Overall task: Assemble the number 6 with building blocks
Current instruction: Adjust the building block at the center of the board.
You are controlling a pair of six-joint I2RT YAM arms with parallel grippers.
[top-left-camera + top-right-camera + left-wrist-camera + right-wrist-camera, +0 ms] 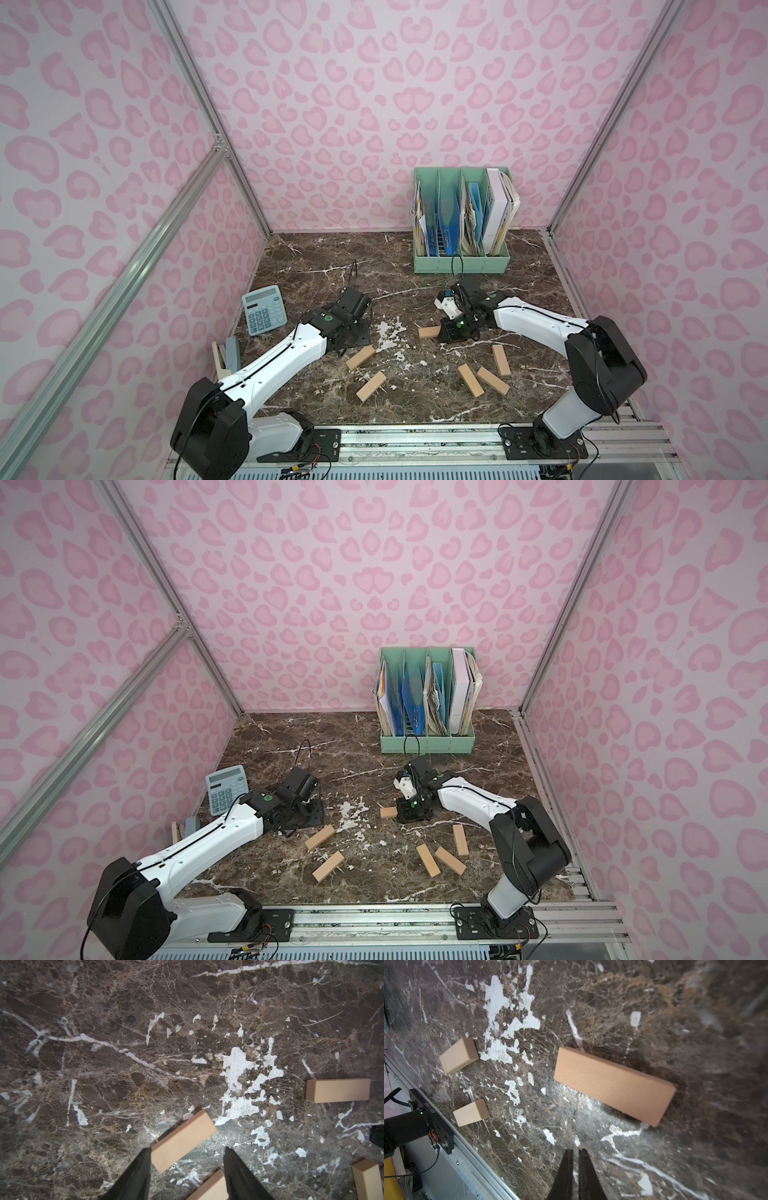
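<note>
Just above right pincer (576, 1150), pressed together and empty, at frame centre: wooden plank (614, 1086), long axis slanting crosswise. Left pincer (188, 1149) spread, near second plank (182, 1140).

The table (332, 257) is bare down its middle and across the back left, free to pass through. Six blocks (360, 357) lie flat over the front half: two left of centre, one mid-table, three bunched at right. A rack (461, 264) stands back right; calculator (264, 309) and stapler (232, 353) line the left wall.
</note>
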